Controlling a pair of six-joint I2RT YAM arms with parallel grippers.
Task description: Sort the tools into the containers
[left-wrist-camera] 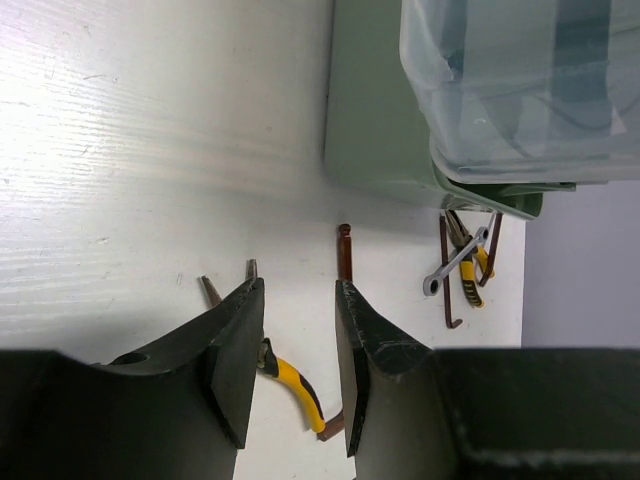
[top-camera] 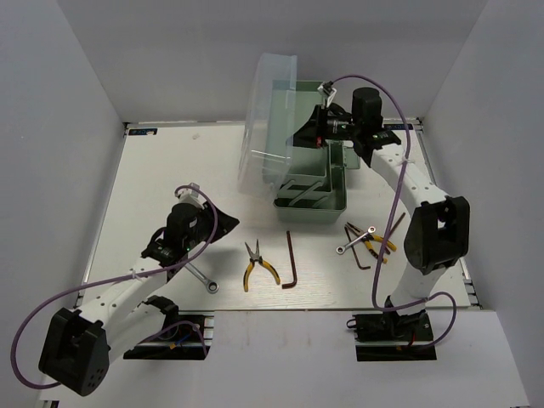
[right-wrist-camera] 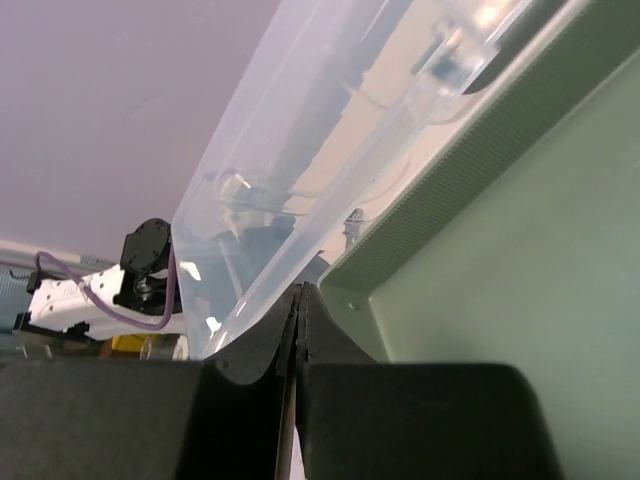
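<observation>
Tools lie loose on the near half of the bench (top-camera: pixel 153 170). The toolbox (top-camera: pixel 336 202) stands mid-bench toward the far edge, its clear lid (top-camera: pixel 268 119) swung up on its left side.

From above I see a wrench (top-camera: pixel 204 279) close by the left arm. Pliers (top-camera: pixel 257 265) and a hex key (top-camera: pixel 291 259) lie side by side, slightly apart, at the middle of the near edge. Toward the near right corner a second wrench (top-camera: pixel 355 240) and second pliers (top-camera: pixel 380 246) lie in a heap. The left wrist view shows this heap also holds a second hex key (left-wrist-camera: pixel 443 270), just beside the toolbox's corner.

The left gripper (top-camera: pixel 228 223) hangs above the bench between the first wrench and the toolbox. Its own camera shows the fingers (left-wrist-camera: pixel 235 350) partly open with nothing between them, the pliers and hex key below.

The right gripper (top-camera: pixel 308 132) reaches over the toolbox next to the lid. Only its wrist view shows the jaws pressed together to a hairline, tips at the lid's rim beside a ribbed green corner. I cannot tell whether they pinch anything.

The widest bare stretch runs along the left edge to the far left corner.
</observation>
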